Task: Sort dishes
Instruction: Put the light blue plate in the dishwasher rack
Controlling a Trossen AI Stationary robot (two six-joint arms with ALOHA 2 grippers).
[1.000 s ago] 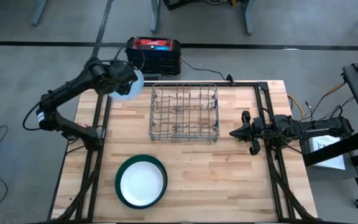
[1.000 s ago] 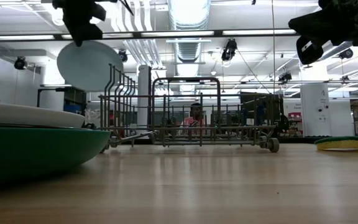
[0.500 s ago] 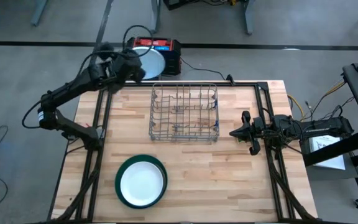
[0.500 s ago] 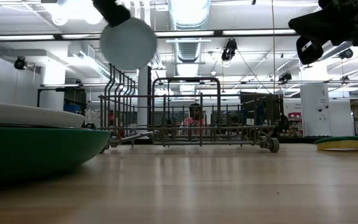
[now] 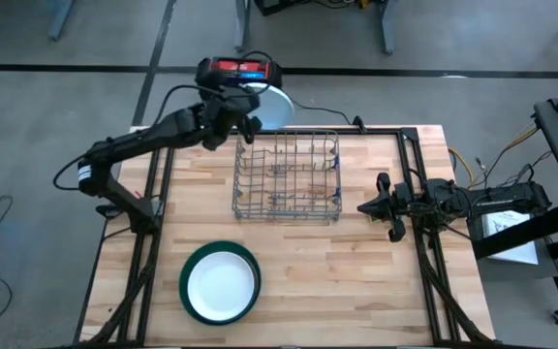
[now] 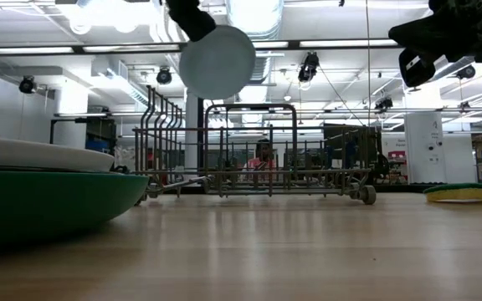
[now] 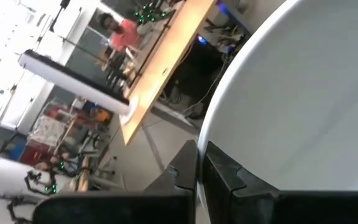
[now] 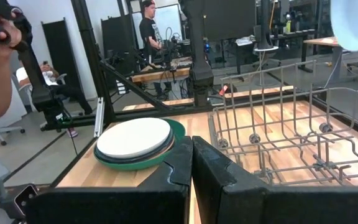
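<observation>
My left gripper [image 5: 247, 120] is shut on a pale blue plate [image 5: 269, 105], held in the air over the table's far edge by the far left corner of the grey wire rack [image 5: 287, 176]. In the low view the plate [image 6: 217, 61] hangs above the rack [image 6: 253, 150]. A white plate [image 5: 221, 283] lies on a larger dark green plate [image 5: 188, 291] near the front left. My right gripper [image 5: 364, 206] waits shut, right of the rack. My left gripper pinches the pale blue plate's rim [image 7: 209, 138] between its two fingers [image 7: 225, 177]. The fingers come slanting from the table's left and above. The plate is lifted clear and stands nearly on edge below the gripper, its face toward the table's near side.
A red and black box [image 5: 240, 74] sits on the floor just beyond the far edge, behind the held plate. A yellow sponge [image 6: 467, 192] lies at the right in the low view. Bare wood lies between the rack and the stacked plates. People show in the room beyond.
My left gripper has carried the pale blue plate along the far edge toward the table's right, from left of the rack to its far left corner, rising slightly and turning its wrist. The plate has stayed clear of the table and rack.
</observation>
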